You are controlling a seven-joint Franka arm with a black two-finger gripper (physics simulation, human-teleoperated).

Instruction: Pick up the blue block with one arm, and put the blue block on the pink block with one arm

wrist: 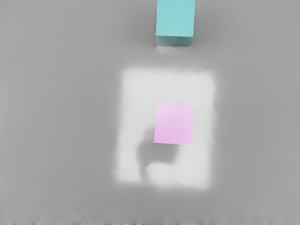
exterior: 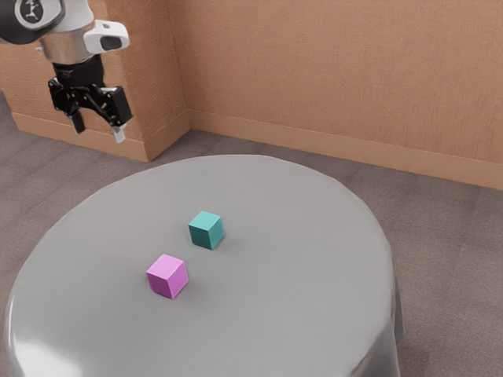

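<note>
You have two blocks to work with, one of each colour. The single blue block (exterior: 206,229) reads as teal and rests flat on the round grey surface (exterior: 314,298), near its middle. The single pink block (exterior: 167,276) sits close to it, toward the exterior view's left and nearer the camera. There is a bare strip of surface between them, so they are apart and not touching. Every face you can see on either block is one plain colour.

Your one end effector (exterior: 99,132) hangs high in the exterior view's upper left, beyond the rim of the surface and well away from both blocks. Its two fingers (exterior: 119,135) are spread, with only air between them. The wood-panelled wall (exterior: 330,71) lies behind it, and the grey floor (exterior: 456,259) runs around the surface.

In the wrist view you look straight down on the grey surface (wrist: 56,117). The pink block (wrist: 174,123) shows as a square top face inside a pale patch (wrist: 136,103), with a dark shadow touching one of its corners. The blue block (wrist: 175,21) stands just outside that patch, in line with the pink one, showing its top face and one darker side face.
</note>
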